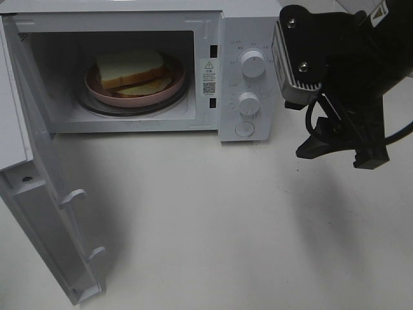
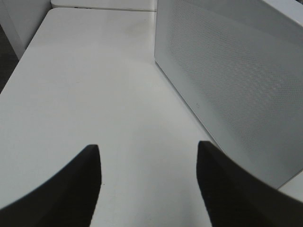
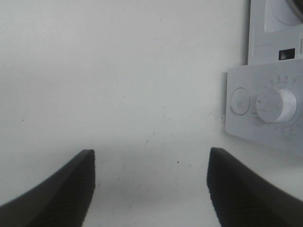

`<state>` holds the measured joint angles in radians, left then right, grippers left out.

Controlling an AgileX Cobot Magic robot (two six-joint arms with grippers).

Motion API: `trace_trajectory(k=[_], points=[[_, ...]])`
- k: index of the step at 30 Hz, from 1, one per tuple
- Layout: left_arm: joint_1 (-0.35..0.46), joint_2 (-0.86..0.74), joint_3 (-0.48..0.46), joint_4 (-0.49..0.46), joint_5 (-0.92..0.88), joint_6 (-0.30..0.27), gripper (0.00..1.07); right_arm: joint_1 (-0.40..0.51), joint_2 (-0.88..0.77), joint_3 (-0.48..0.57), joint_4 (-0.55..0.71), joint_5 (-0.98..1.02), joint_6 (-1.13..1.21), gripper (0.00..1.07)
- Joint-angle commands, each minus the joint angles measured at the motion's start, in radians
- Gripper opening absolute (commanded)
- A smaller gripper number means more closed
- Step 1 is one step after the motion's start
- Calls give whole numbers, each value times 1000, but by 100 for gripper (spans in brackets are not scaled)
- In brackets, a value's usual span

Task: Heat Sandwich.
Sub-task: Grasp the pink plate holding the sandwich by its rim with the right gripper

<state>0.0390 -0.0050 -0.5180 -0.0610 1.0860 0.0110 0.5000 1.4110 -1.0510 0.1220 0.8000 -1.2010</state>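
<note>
sandwich (image 1: 129,68) sits on the pink plate (image 1: 106,95) inside the microwave (image 1: 213,19), door (image 1: 58,219) hanging open. left gripper (image 2: 147,146) beside the microwave and right gripper (image 3: 149,153) before its dial (image 3: 277,105) both gape wide, empty. a hard door shove could slide the microwave.

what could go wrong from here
1. The door hangs wide open with the sandwich inside; turning a knob now probably heats nothing.
2. The left jaws stand open close beside the microwave's side wall, so reaching round for the door could knock the casing.
</note>
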Motion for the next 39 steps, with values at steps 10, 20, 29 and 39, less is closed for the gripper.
trace_trajectory(k=[10, 20, 29, 39], points=[[-3, -5, 3, 2, -18, -4, 58, 61, 40, -14, -40, 3, -57, 66], [-3, -5, 3, 2, -18, -4, 58, 62, 77, -15, -11, -115, -57, 66], [-3, -5, 3, 2, -18, -4, 58, 122, 202, -90, -15, -120, -35, 66], [-3, -5, 3, 2, -18, -4, 58, 165, 367, -246, -10, -99, -12, 66]])
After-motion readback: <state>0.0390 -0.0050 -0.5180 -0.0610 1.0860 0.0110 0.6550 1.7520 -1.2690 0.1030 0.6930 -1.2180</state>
